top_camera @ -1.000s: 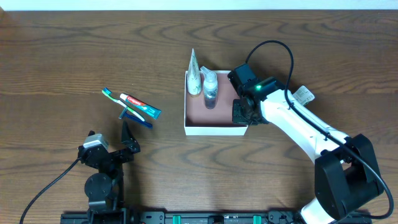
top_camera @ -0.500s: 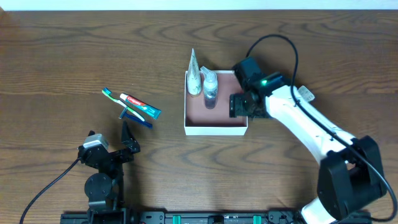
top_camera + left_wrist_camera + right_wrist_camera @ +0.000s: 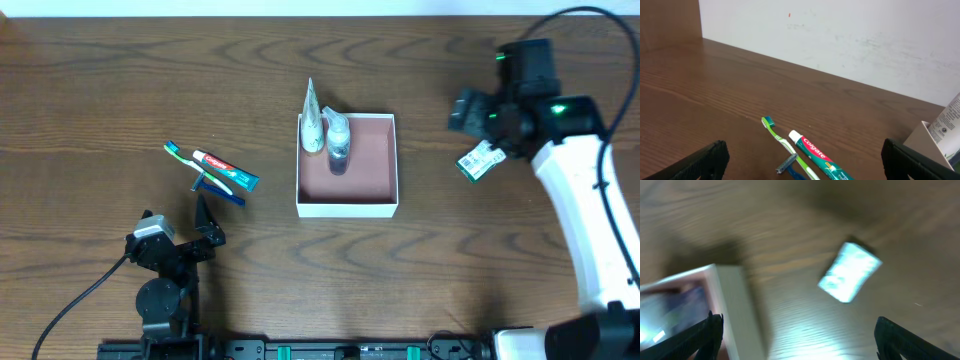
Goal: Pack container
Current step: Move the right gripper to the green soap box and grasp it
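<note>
Could slip off the flat packet (image 3: pixel 478 160) with right claw (image 3: pixel 800 332) spread wide; could bump the container (image 3: pixel 347 208) wall.

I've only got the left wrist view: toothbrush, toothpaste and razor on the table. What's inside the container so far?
Observer: A white tube and a small bottle, both in the far-left corner of the container.
Operator: And on the other side?
Observer: The right gripper hovers off to the container's right, near a small green-and-white packet.
Operator: Holding anything?
Observer: No, its jaws stand wide open and empty.
</note>
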